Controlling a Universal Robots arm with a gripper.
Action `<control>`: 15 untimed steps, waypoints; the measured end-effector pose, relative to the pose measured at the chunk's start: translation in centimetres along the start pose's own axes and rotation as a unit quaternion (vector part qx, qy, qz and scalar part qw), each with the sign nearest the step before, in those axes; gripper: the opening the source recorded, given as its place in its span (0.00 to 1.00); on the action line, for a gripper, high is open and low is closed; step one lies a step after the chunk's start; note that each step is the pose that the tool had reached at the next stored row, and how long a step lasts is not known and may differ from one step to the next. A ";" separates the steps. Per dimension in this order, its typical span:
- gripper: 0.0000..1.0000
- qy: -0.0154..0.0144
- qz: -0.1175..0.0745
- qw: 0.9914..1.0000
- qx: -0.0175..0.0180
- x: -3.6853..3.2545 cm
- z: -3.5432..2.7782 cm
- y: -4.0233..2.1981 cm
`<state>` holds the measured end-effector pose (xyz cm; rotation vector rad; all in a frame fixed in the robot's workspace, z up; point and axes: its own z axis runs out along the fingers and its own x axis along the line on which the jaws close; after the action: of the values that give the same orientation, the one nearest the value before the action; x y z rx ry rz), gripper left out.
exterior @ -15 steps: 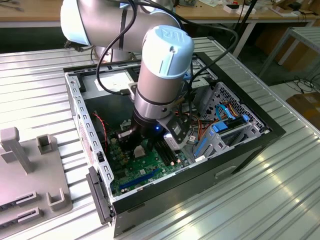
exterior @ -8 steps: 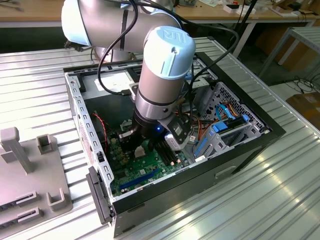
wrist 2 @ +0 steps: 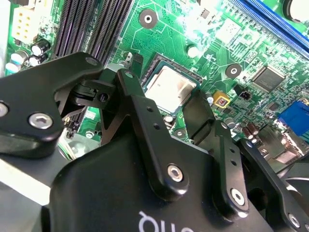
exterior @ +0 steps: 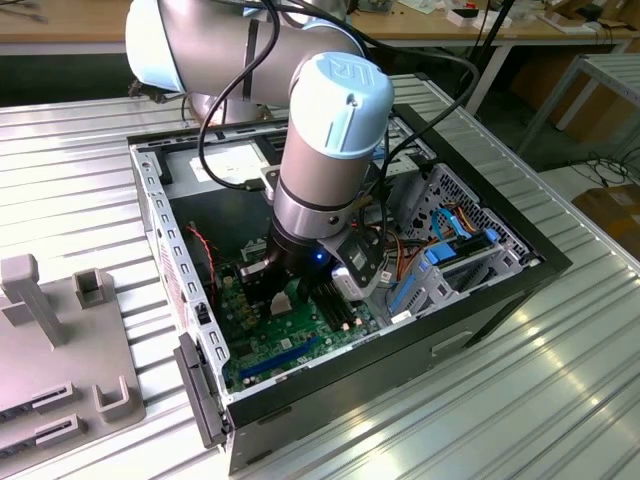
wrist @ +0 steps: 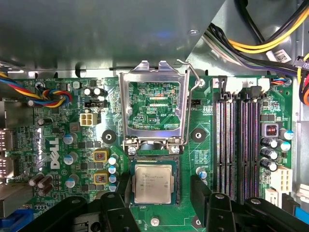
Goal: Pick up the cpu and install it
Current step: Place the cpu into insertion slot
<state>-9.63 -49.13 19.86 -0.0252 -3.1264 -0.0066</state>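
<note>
Fingers (wrist: 200, 191) spread apart, nothing gripped; one black pad stands on each side of the cpu (wrist: 153, 182), with a gap visible only between the pad on the memory-slot side and the chip's edge. Second wrist view agrees: both fingers (wrist 2: 200, 116) reach down to the board, with the cpu (wrist 2: 169, 89) bare between them. Cpu lies flat in the socket (wrist: 177, 186), pale metal face up, square to the socket's dark frame. Load plate (wrist: 124, 106) hinged open and standing up just beyond the socket; green board shows through its window. Motherboard (wrist: 207, 159) carries a bank of dark memory slots (wrist: 236, 140) beside the socket, close to one of the fingers. Bundle of yellow and black cables (wrist: 260, 38) runs past the slots near the case wall. Exterior view: arm (exterior: 330, 130) reaches steeply down into the open computer case (exterior: 500, 290), its wrist low over the motherboard (exterior: 290, 345). Case lies on its side on a ribbed metal table (exterior: 80, 200). Grey fixture block (exterior: 60, 350) sits on the table at the exterior view's left, clear of the case.
</note>
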 end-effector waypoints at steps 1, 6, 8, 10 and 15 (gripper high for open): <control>0.62 0.000 0.000 1.000 0.000 -0.02 0.00 0.00; 0.62 0.000 0.000 1.000 0.000 0.24 -0.13 0.00; 0.62 0.000 0.001 1.000 0.000 0.28 -0.13 0.00; 0.62 0.000 0.005 1.000 0.000 0.29 -0.14 0.01; 0.62 0.000 0.008 1.000 0.000 0.19 -0.20 0.07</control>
<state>-9.81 -49.05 20.06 -0.0492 -3.1261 -0.0063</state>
